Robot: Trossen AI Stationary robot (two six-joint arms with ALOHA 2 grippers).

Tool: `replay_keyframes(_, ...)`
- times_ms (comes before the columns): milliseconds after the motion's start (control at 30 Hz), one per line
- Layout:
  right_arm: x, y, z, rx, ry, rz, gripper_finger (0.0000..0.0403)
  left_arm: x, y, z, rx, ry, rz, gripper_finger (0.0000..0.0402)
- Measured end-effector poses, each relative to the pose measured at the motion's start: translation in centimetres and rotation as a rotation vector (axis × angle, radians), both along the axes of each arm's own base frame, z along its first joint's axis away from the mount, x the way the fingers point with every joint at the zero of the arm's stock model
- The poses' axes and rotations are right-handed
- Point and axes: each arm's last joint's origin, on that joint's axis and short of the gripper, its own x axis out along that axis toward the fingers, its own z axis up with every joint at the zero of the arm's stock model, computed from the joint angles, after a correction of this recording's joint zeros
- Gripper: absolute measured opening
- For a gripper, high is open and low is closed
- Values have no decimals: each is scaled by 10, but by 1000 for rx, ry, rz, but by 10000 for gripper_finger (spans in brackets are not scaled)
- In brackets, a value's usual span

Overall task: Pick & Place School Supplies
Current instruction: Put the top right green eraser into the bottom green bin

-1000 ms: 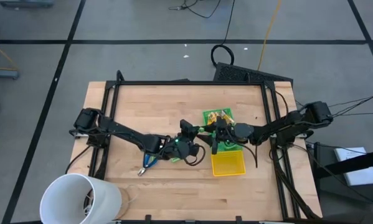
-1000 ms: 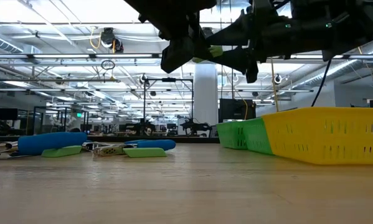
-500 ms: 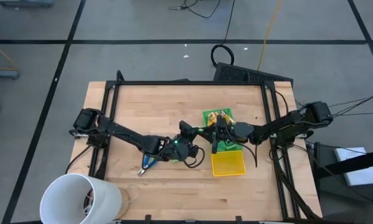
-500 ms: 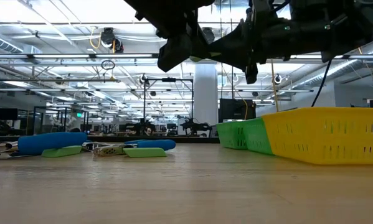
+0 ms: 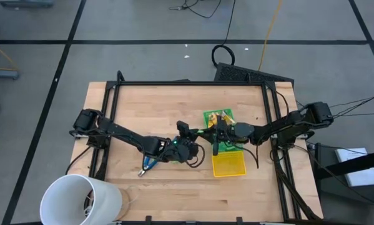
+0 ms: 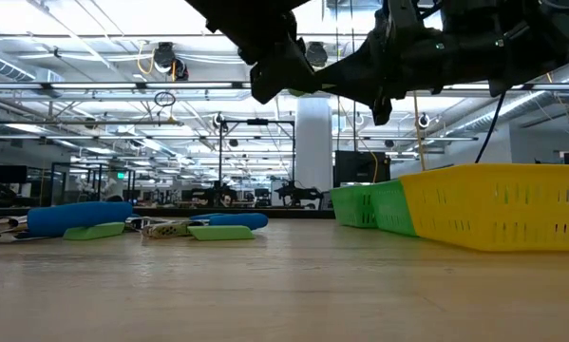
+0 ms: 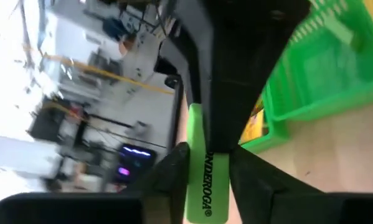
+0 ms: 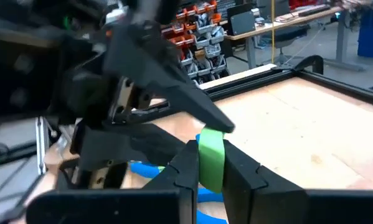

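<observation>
- Right gripper (image 8: 210,177) is clamping its fingers on the green piece (image 8: 211,155), high above the table (image 5: 174,106).
- Left gripper (image 7: 206,177) is pinching the same piece's other end between its fingers.

Wooden table (image 5: 174,106), green bin (image 5: 216,117), yellow bin (image 5: 229,165), blue-handled pliers (image 5: 148,164), white cup (image 5: 80,199)

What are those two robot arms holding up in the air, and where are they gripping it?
A short green piece, one end in the right gripper, the other between the left gripper's fingers.
</observation>
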Motion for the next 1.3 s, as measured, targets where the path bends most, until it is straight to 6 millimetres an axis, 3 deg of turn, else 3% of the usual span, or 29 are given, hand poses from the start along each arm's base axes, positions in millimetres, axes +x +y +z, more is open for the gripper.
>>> replay_keyframes(200,-1,-1,-1,-85,33,15,30,-3,-1,1,-283,-112,3,189)
replay_keyframes(400,-8,-2,10,-130,48,7,30,-13,0,26,-439,-213,-10,260)
replay_keyframes(700,-37,12,31,-220,151,80,29,-41,4,62,-612,-276,-83,297)
replay_keyframes(833,-57,19,28,-223,256,128,29,-54,13,40,-572,-288,9,291)
replay_keyframes(1133,-100,21,-12,-205,351,125,29,-71,34,-4,-635,-501,23,280)
replay_keyframes(1300,-120,16,-42,-212,362,133,29,-77,48,-17,-705,-591,51,280)
